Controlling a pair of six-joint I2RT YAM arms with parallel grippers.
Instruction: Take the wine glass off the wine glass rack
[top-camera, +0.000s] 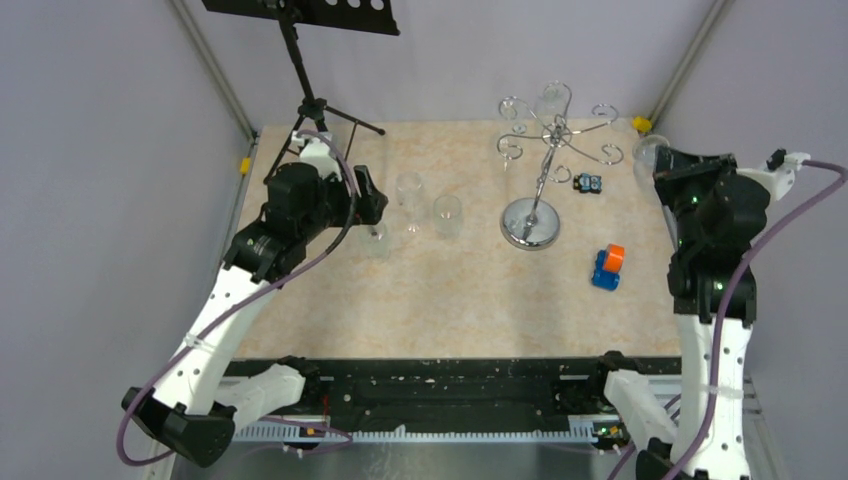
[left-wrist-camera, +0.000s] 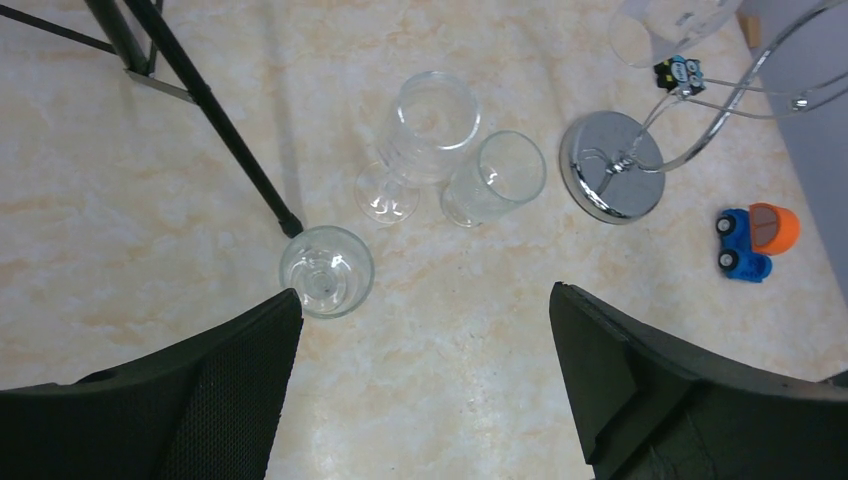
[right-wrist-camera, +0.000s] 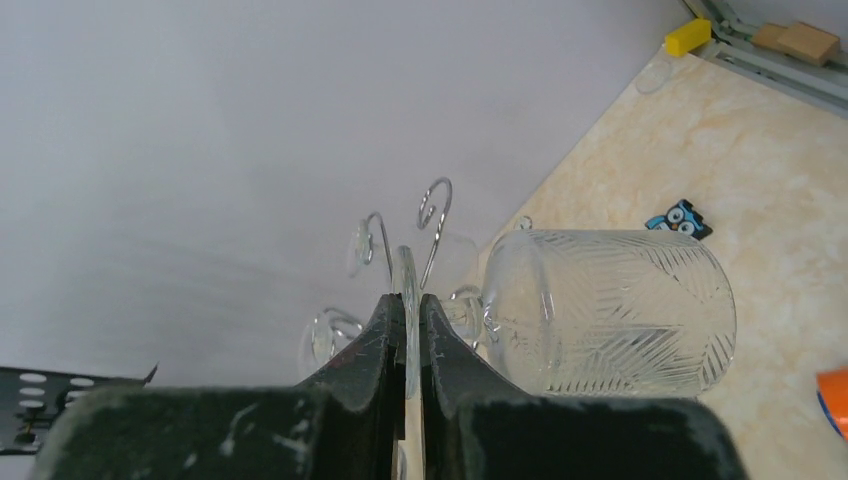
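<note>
Right gripper (right-wrist-camera: 405, 300) with jaws clenched on the thin foot of the wine glass (right-wrist-camera: 610, 310), which hangs upside down at the far right, just beside the scroll arms of the wine glass rack (top-camera: 531, 222); whether the foot is clear of the nearest scroll cannot be told. Likely hazards: the bowl's weight may pivot the foot out of the narrow grip, or a sideways pull may snag a scroll and tip the rack. Left gripper (left-wrist-camera: 425, 295), jaws released, hovers over the standing glasses (left-wrist-camera: 326, 270) on the surface (left-wrist-camera: 130, 250).
</note>
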